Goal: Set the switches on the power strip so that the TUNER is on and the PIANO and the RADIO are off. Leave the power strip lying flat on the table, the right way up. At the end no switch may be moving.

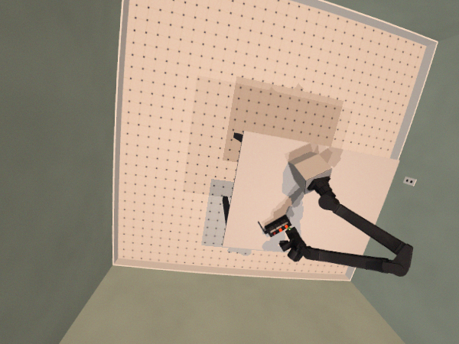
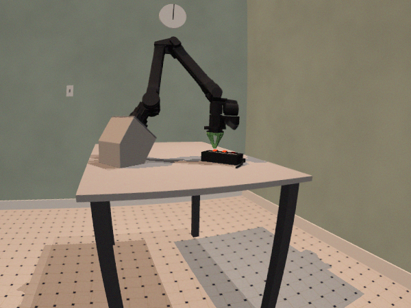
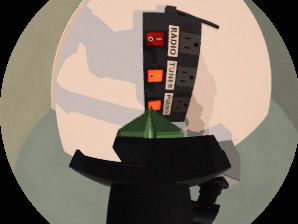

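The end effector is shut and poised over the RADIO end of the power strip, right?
Not quite. The end effector is shut, but it is poised over the opposite end of the power strip, by the nearest orange switch. The RADIO switch is the farthest one. The wrist view shows this.

Arm (image 2: 192, 65) arched, jaws shut, pointing down
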### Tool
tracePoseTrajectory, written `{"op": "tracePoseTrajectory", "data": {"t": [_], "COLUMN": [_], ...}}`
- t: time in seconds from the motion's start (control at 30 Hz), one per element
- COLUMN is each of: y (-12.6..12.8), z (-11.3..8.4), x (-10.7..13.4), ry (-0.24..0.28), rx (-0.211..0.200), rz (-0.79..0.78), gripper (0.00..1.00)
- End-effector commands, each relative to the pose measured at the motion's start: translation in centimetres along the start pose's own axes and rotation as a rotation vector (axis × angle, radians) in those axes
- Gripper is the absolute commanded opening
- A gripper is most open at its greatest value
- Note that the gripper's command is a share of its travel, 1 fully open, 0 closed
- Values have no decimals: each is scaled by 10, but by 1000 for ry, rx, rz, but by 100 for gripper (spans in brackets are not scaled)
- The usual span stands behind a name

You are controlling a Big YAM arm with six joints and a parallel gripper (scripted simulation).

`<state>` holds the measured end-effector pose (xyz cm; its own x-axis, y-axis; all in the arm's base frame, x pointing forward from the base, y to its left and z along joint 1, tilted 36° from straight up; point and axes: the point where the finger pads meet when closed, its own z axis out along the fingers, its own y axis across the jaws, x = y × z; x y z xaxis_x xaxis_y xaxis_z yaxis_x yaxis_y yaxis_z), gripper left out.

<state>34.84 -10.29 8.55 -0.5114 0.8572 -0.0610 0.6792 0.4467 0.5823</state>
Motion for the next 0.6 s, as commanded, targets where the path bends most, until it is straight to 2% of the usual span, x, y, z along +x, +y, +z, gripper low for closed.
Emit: {"op": "tracePoseTrajectory", "data": {"t": [0.0,0.57], "y": [13,12], "z": [-8,-7], "x": [-14,-15], "ry": [-38,-33], "rx": [-20,-16], "rz": [-7,-2], "gripper": [0,0]}}
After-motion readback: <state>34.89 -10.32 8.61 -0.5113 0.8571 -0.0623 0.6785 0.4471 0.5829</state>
